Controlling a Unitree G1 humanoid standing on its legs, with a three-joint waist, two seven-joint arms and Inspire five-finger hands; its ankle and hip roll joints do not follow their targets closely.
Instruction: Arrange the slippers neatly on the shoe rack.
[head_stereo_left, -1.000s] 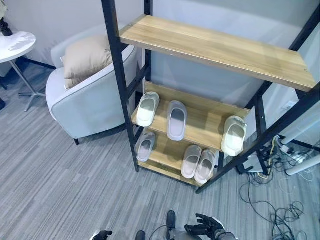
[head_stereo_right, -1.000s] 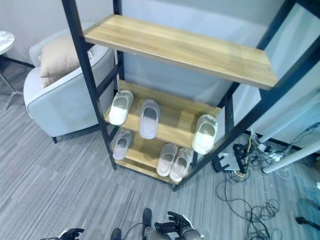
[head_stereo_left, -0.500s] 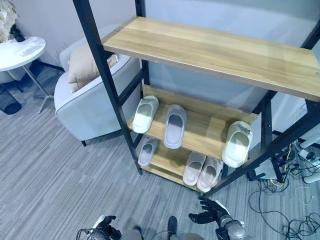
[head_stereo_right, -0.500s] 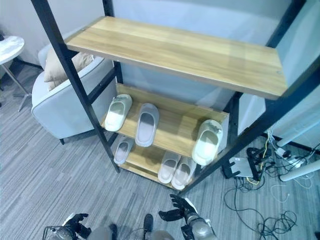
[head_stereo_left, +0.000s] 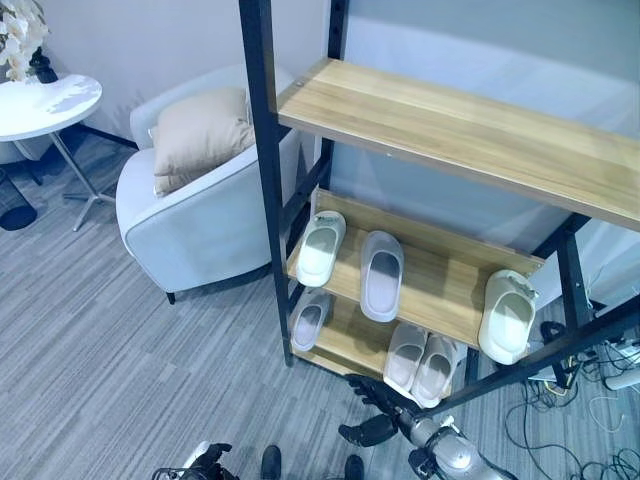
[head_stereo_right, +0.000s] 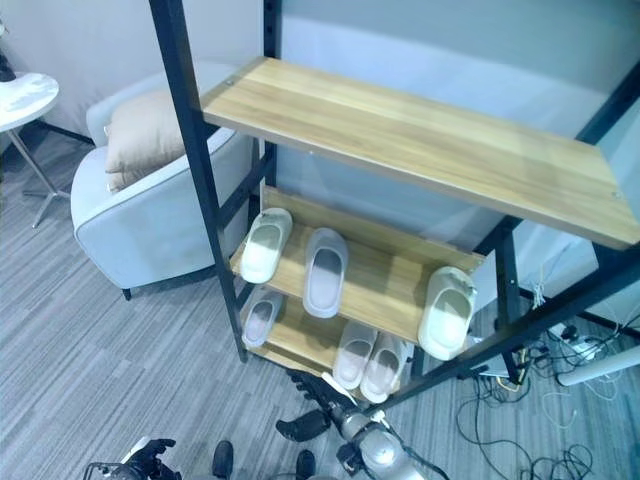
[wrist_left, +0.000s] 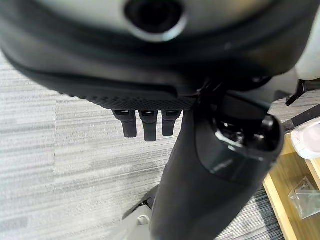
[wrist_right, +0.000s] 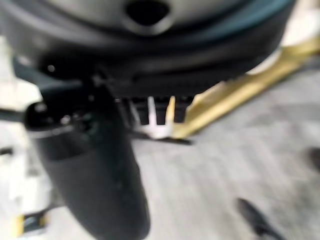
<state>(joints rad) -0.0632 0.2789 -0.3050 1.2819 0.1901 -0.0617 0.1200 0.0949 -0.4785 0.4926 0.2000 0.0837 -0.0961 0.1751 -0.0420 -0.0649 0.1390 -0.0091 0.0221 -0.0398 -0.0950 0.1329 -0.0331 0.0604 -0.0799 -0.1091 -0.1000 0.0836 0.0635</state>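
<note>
Slippers are sitting on the two lower shelves of the shoe rack (head_stereo_left: 455, 115), and neither hand is holding one. Nearest to you, the right hand (head_stereo_left: 378, 410) is hovering over the grey carpet (head_stereo_left: 110, 350) just in front of the rack's bottom shelf, its fingers spread and relaxed, gripping nothing. The left hand (head_stereo_left: 205, 462) is showing at the lower edge of the head views, over the carpet and well apart from the rack; in its own wrist view the fingers (wrist_left: 144, 125) are pointing down toward the carpet, holding nothing. On the bottom shelf, you are seeing a pale pair of slippers (head_stereo_left: 423, 362) lying side by side and touching, just beyond the right hand, and a single small slipper (head_stereo_left: 310, 320) lying toward the left post. On the middle shelf, a greenish-white slipper (head_stereo_left: 320, 248) is lying at the left end, a grey slipper (head_stereo_left: 381, 275) is lying just beside it, and a second greenish-white slipper (head_stereo_left: 508, 315) is lying well apart at the right end, its front overhanging the shelf edge. To the left of the rack, a pale armchair (head_stereo_left: 195, 215) is carrying a beige cushion (head_stereo_left: 200, 135). Farther left, a round white side table (head_stereo_left: 48, 100) is standing on the carpet.
</note>
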